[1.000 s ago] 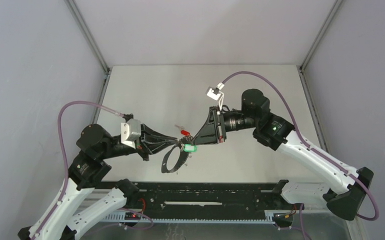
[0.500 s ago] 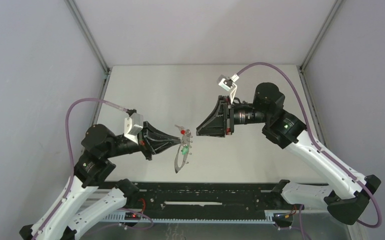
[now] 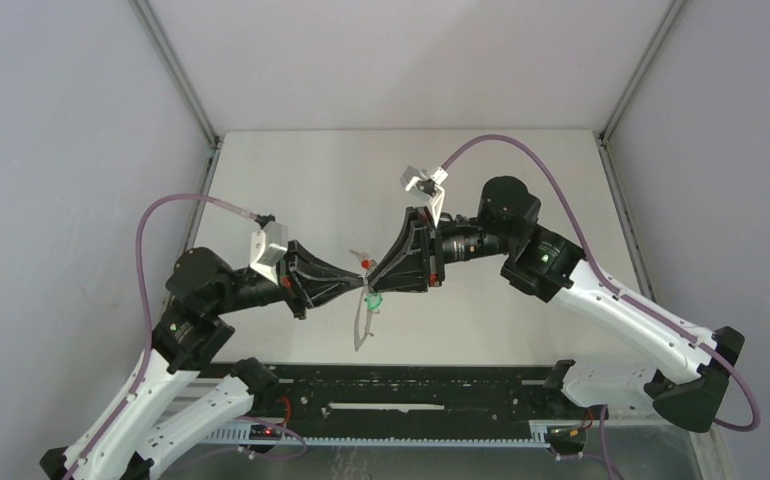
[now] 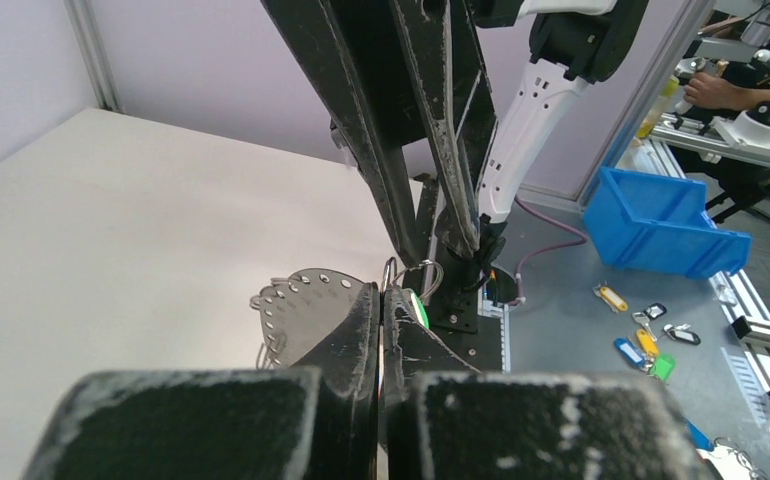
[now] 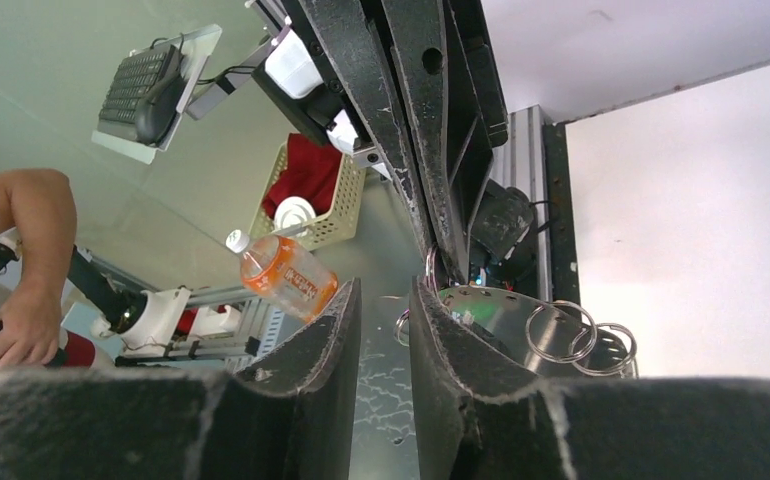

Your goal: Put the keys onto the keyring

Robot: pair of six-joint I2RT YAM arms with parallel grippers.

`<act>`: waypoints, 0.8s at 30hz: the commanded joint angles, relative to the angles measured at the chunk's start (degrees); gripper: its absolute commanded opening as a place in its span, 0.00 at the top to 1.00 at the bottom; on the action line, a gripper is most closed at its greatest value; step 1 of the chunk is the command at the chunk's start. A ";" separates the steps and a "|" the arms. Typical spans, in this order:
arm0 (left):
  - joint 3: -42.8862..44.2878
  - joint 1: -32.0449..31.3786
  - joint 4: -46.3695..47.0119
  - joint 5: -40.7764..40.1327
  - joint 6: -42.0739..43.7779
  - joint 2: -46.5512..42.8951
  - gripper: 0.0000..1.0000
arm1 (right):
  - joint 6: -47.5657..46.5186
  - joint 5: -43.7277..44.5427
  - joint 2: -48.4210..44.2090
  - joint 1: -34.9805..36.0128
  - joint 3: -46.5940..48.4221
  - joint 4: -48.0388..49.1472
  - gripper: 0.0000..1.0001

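At the middle of the worktop (image 3: 291, 190), lifted off its surface, the two claws meet tip to tip. The left claw (image 4: 382, 292) is pressed together on the keyring (image 3: 361, 325), whose stiff metal loop dangles toward 6 o'clock in the overhead view. Pinching it at the top probably keeps its small metal ring steady and facing the other claw for threading. The green-headed key (image 3: 373, 300) hangs just at 5 o'clock of the meeting point, seemingly on the loop already. The red-headed key (image 3: 365, 263) sits just at 12 o'clock of the tips; whether it lies on the worktop or is raised I cannot tell. The right claw (image 5: 384, 290) has its fingers apart with a narrow gap and nothing firmly caught between them, so I judge it is lining up on the ring. The left arm (image 3: 211, 290) stretches toward 3 o'clock with its forearm near level. The right arm (image 3: 521, 250) reaches toward 9 o'clock, wrist level.
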 commanded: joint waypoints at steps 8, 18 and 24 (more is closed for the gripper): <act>-0.04 -0.13 3.94 1.63 -1.58 -0.53 1.00 | -0.46 1.18 1.49 1.10 1.82 3.12 0.70; -0.22 -0.20 3.85 2.12 -1.19 -0.98 1.00 | -0.16 3.23 1.44 1.19 1.90 3.11 0.85; -0.33 -0.20 3.64 2.12 -0.95 -1.14 1.00 | -0.57 3.88 1.26 1.31 1.84 2.16 1.00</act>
